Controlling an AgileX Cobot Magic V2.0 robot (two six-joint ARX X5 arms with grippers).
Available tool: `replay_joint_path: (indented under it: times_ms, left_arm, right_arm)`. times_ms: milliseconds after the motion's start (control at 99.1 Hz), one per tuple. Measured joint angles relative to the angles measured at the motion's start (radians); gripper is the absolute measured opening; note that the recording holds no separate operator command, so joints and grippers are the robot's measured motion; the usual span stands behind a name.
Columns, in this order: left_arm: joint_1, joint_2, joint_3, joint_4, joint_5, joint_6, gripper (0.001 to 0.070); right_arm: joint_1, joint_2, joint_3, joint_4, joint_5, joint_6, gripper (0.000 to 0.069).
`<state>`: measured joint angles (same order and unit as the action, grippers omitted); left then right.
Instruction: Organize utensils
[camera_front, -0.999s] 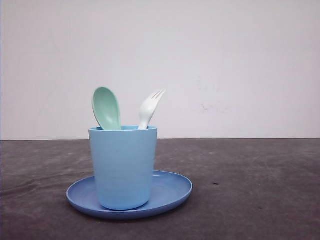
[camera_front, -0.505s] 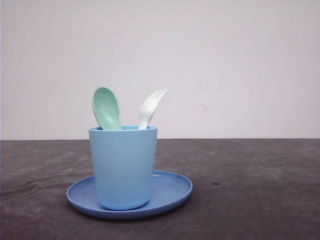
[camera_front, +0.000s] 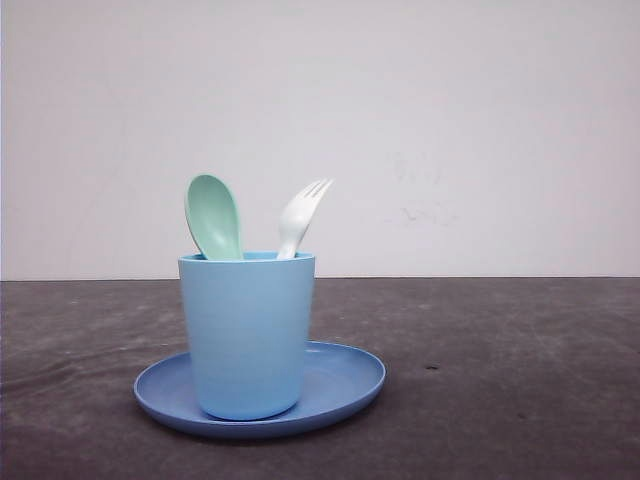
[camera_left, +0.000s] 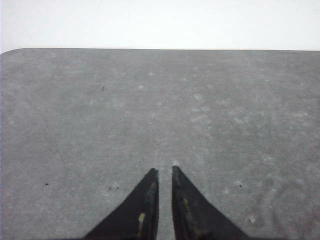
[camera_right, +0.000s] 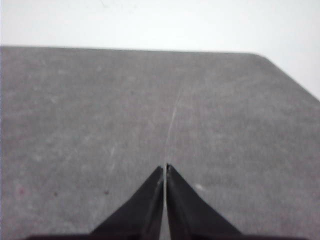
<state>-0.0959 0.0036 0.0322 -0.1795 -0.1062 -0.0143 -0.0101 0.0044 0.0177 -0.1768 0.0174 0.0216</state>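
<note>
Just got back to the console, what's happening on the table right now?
Nothing is being handled. The mint-green spoon and white fork stand heads up in the light blue cup, which sits on the blue round plate on the dark table. The left gripper and right gripper are both shut, holding nothing, each over bare tabletop.

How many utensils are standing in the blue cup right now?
2. The mint-green spoon stands on the left side of the light blue cup, the white fork on the right. Their handles are hidden inside; anything shorter in there couldn't be seen.
</note>
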Motion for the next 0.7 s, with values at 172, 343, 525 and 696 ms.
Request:
replay_joint_path:
  times_ms: [172, 343, 525, 696]
  left_arm:
    - [0.000, 0.000, 0.000, 0.000, 0.000, 0.000, 0.0023]
    - [0.000, 0.000, 0.000, 0.000, 0.000, 0.000, 0.0023]
    - [0.000, 0.000, 0.000, 0.000, 0.000, 0.000, 0.0023]
    - [0.000, 0.000, 0.000, 0.000, 0.000, 0.000, 0.0023]
  right_arm:
    - [0.000, 0.000, 0.000, -0.001, -0.002, 0.000, 0.0008]
    - [0.000, 0.000, 0.000, 0.005, -0.002, 0.000, 0.0008]
    - [0.000, 0.000, -0.001, 0.009, 0.000, 0.000, 0.0008]
    - [0.000, 0.000, -0.001, 0.009, 0.000, 0.000, 0.0008]
